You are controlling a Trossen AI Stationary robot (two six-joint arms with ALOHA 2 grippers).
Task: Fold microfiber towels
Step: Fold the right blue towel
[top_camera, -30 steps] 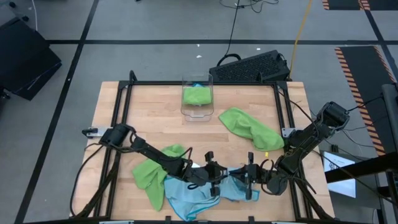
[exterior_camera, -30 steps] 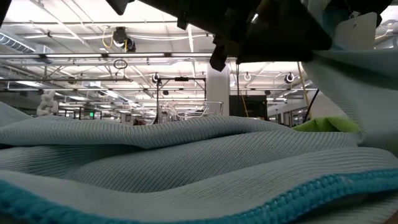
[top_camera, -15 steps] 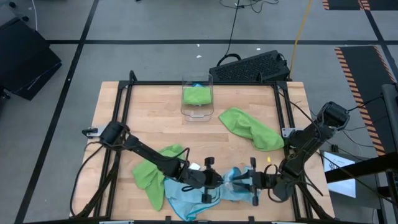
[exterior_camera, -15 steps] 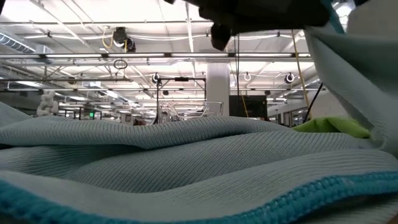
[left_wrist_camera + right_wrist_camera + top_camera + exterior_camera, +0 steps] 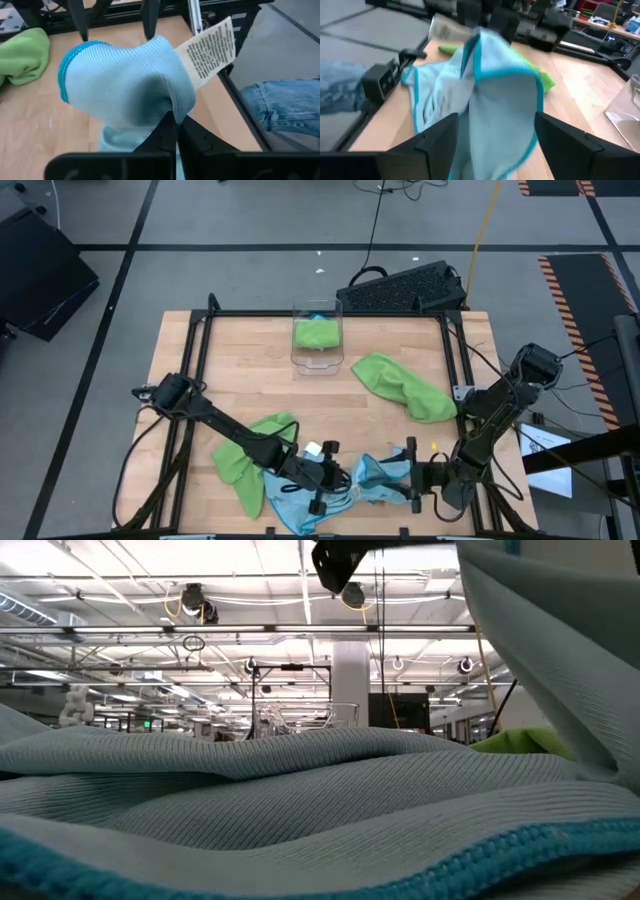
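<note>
From above you see your left gripper (image 5: pixel 345 477) pinching the blue towel (image 5: pixel 375 476). Its wrist view shows the white tag (image 5: pixel 210 47). Your right gripper (image 5: pixel 492 145) is spread around the hanging towel.

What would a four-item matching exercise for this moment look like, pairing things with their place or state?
Things:
1. light blue towel
2. left end effector
3. right end effector
4. clear bin

States:
A. open, facing the lifted cloth
B. at the table's far edge, green cloth inside
C. shut on a fold of cloth
D. pinched and lifted near the front edge, white tag showing

Pairs: 1-D, 2-C, 3-A, 4-B
</note>
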